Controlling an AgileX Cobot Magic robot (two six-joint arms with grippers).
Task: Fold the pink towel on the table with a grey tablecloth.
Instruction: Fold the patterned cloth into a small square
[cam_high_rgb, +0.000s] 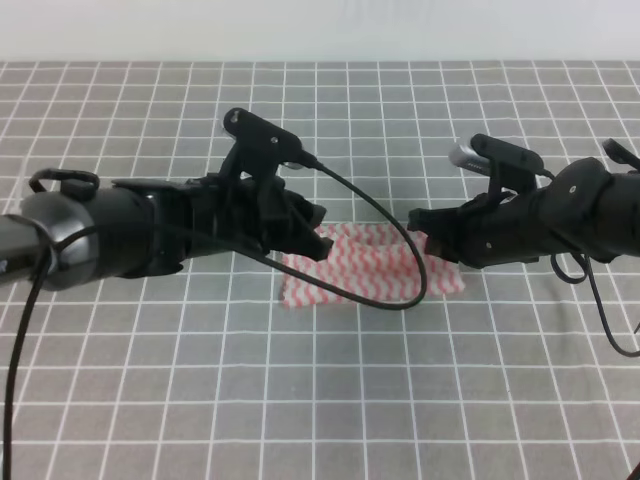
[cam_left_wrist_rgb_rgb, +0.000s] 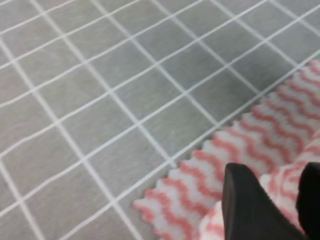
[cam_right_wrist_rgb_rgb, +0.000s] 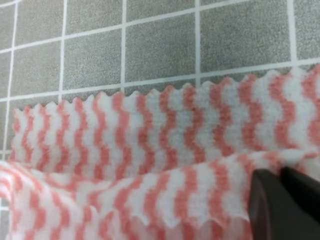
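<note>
Pink towel (cam_high_rgb: 370, 265) lies mid-tabletop (cam_high_rgb: 300, 400) on the grey grid cloth, between both arms. Left tool (cam_high_rgb: 312, 232) is open over the towel's left end; right tool (cam_high_rgb: 428, 230) is clamped on the lifted edge at its right end. Cloth looks thin, limp and light, so it should drape and wrinkle easily. Corners and edges look like the best holds.
</note>
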